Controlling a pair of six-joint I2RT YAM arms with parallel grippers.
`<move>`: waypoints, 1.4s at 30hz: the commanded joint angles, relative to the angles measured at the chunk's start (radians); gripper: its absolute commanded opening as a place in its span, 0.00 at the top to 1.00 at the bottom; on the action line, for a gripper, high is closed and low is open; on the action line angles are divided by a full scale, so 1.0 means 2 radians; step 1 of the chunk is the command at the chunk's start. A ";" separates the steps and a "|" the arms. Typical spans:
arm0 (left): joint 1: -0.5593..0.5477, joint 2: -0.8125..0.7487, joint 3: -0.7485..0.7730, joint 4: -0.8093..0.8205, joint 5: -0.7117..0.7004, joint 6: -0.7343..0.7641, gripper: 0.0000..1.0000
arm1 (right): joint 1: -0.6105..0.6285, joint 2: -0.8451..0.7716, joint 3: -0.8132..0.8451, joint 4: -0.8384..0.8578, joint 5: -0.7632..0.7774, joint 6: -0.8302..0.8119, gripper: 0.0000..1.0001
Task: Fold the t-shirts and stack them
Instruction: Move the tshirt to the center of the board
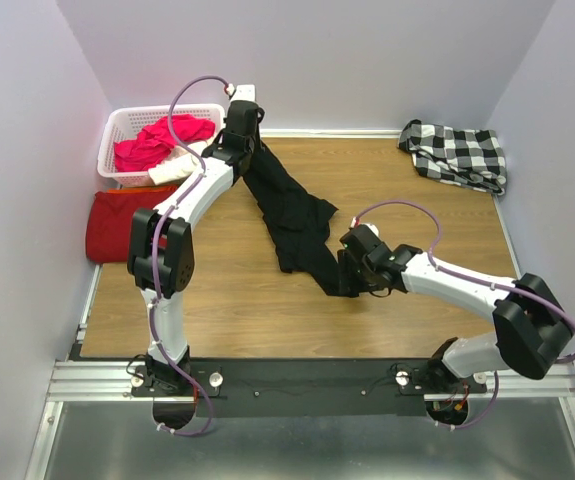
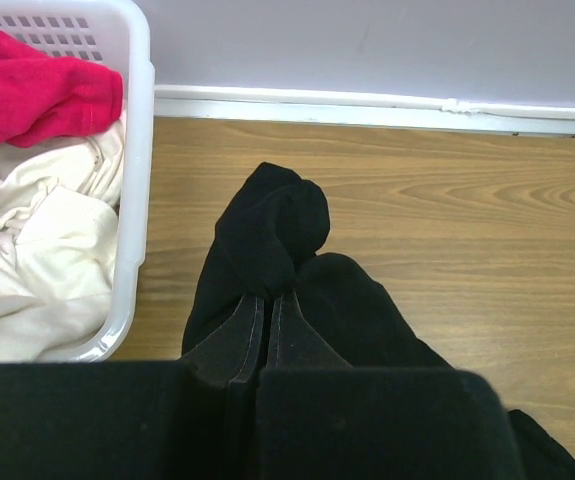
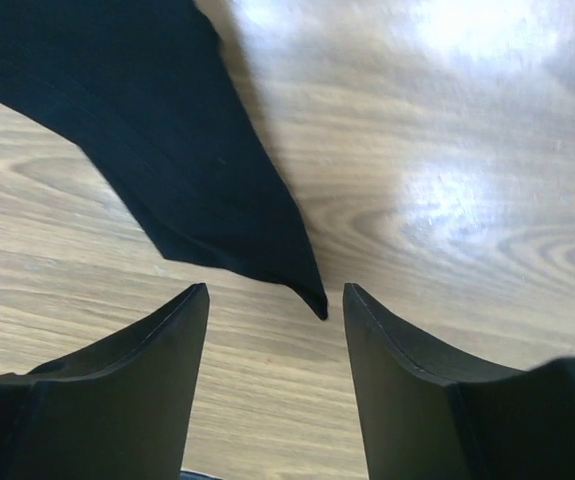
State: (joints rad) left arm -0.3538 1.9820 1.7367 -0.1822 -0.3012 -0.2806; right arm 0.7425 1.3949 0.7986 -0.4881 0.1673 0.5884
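Observation:
The black t-shirt (image 1: 292, 215) lies bunched in a long strip across the wooden table; no print shows. My left gripper (image 1: 244, 148) is shut on its far end next to the basket; the left wrist view shows the fingertips (image 2: 267, 298) pinching a bunch of black cloth (image 2: 272, 225). My right gripper (image 1: 345, 275) is open at the strip's near end. In the right wrist view the shirt's pointed corner (image 3: 297, 275) lies on the wood between and just ahead of the open gripper (image 3: 275, 300), touching neither finger. The dark-red t-shirt (image 1: 117, 225) lies folded at the table's left edge.
A white basket (image 1: 117, 125) with pink and cream clothes stands at the back left, also in the left wrist view (image 2: 135, 150). A black-and-white checked cloth (image 1: 455, 152) lies at the back right. Walls close in the table on three sides.

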 commanded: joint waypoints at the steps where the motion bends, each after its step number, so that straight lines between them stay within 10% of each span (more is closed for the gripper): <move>1: 0.006 0.006 -0.005 0.001 0.010 -0.005 1.00 | 0.000 -0.008 -0.019 -0.017 0.014 0.023 0.37; 16: 0.013 0.000 -0.019 0.006 0.020 -0.010 1.00 | 0.000 0.063 -0.013 0.020 0.050 0.026 0.54; 23: 0.019 -0.010 -0.026 0.007 0.018 -0.006 1.00 | 0.000 0.042 -0.007 0.021 0.056 0.030 0.99; 42: 0.053 -0.099 0.018 -0.024 0.048 -0.003 1.00 | -0.034 -0.059 0.220 -0.146 0.392 -0.033 0.99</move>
State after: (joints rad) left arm -0.2745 1.8790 1.6978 -0.2295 -0.2661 -0.2668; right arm 0.7296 1.2964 1.1114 -0.6994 0.6666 0.5900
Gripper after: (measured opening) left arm 0.020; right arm 0.019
